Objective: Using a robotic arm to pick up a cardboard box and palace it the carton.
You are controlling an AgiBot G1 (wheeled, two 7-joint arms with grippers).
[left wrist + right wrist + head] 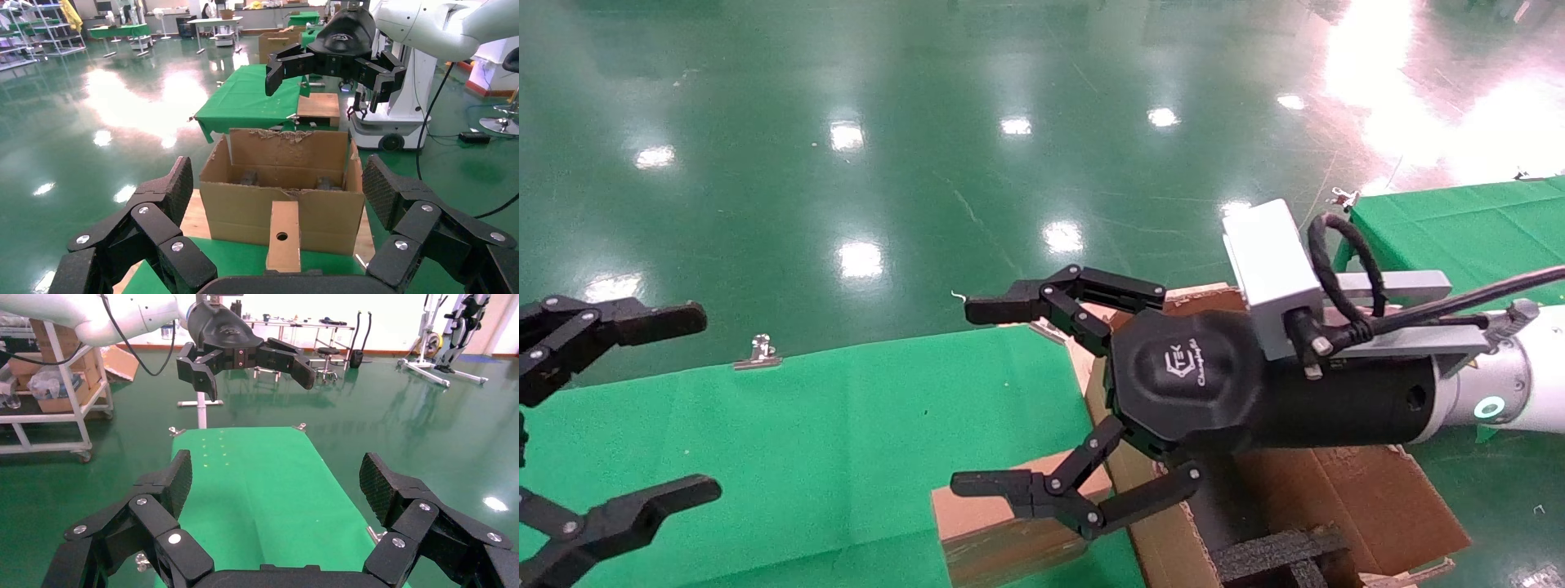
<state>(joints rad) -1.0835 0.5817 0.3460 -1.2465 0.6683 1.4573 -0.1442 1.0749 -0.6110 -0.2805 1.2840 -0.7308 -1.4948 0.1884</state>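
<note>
- Bright, even light from overhead lamps; they show as white spots of glare on the glossy green floor [862, 163].
- A large washed-out patch of glare sits on the floor beyond the table's far right corner.
- The green tablecloth [846, 441] is matte, with no glare and only faint, soft shadows.
- The near fingers [165, 202] in both wrist views look stretched toward the picture edges.
- Background shelves and tables stay sharp; no motion blur shows.
</note>
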